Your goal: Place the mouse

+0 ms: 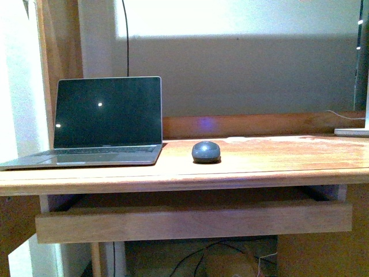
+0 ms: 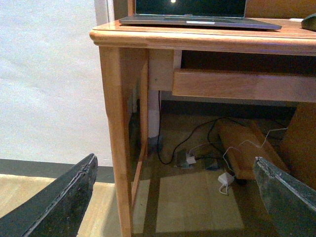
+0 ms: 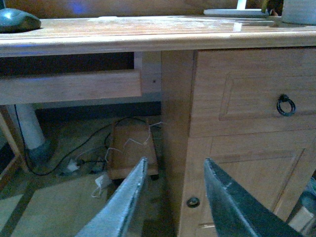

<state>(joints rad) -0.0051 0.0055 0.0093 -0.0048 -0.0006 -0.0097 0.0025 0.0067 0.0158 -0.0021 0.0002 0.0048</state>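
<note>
Sitting at the left of the front view, an open laptop (image 1: 101, 124) rests on the wooden tabletop (image 1: 259, 158); the mouse (image 1: 206, 152) lies near centre, just right of it (untouched). Below, the left tool (image 2: 173, 197) is spread wide, the right tool (image 3: 173, 197) parted, both empty.

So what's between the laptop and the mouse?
Nothing: bare desk separates laptop and mouse, seen in the front view.
</note>
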